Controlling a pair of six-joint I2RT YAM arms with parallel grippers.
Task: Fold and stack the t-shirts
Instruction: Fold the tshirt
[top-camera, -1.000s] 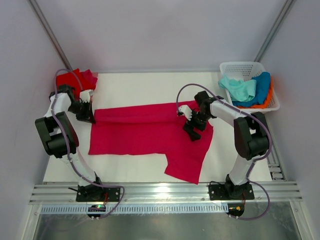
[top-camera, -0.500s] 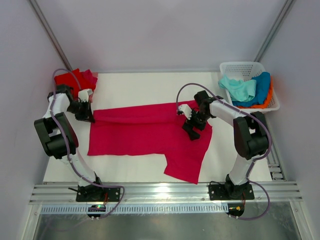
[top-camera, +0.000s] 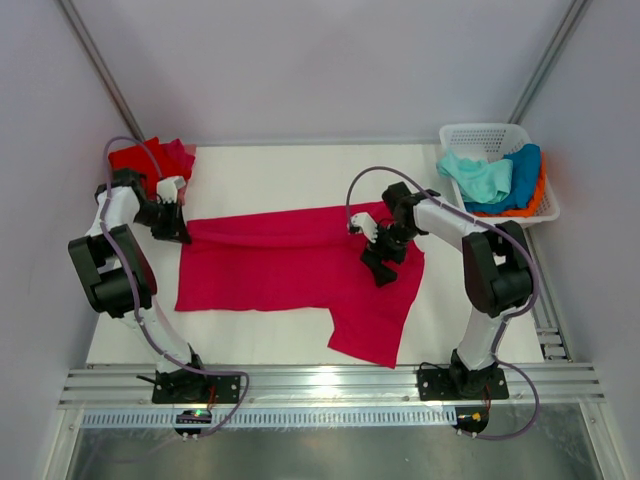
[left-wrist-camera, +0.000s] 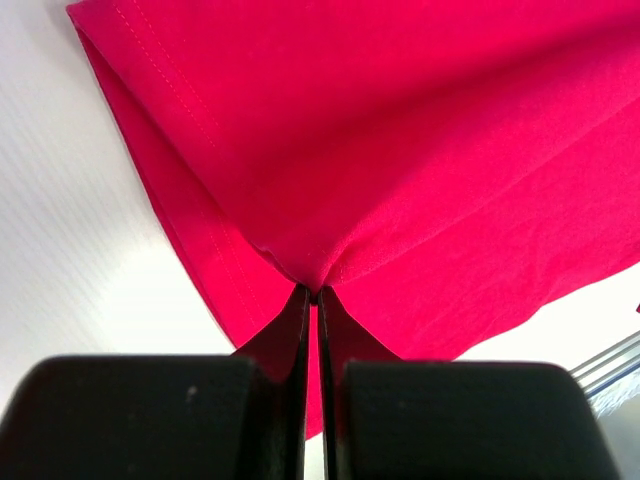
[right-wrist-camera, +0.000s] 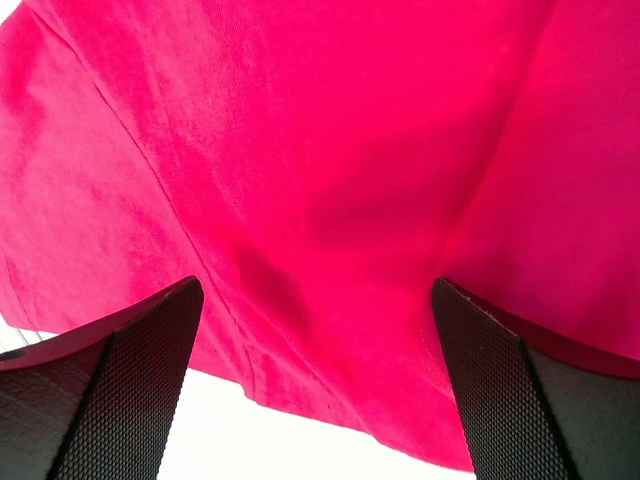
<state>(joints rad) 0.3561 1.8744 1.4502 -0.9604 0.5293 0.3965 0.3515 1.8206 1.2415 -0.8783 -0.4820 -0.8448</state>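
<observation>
A crimson-pink t-shirt (top-camera: 290, 265) lies spread across the table, its top edge folded over and one sleeve hanging toward the front. My left gripper (top-camera: 178, 232) is shut on the shirt's upper left corner; in the left wrist view the cloth (left-wrist-camera: 400, 150) bunches into the closed tips (left-wrist-camera: 314, 290). My right gripper (top-camera: 380, 262) stands open low over the shirt's right part. Its fingers (right-wrist-camera: 150, 350) straddle flat cloth (right-wrist-camera: 330, 150) without pinching it. A folded red t-shirt (top-camera: 150, 158) rests at the back left corner.
At the back right stands a white lattice basket (top-camera: 478, 131) holding mint-green (top-camera: 475, 175), blue (top-camera: 520, 172) and orange (top-camera: 541, 193) t-shirts. A metal rail (top-camera: 330, 385) runs along the near table edge.
My right gripper has shifted slightly left over the shirt, still open. The left gripper keeps its hold and has barely moved.
</observation>
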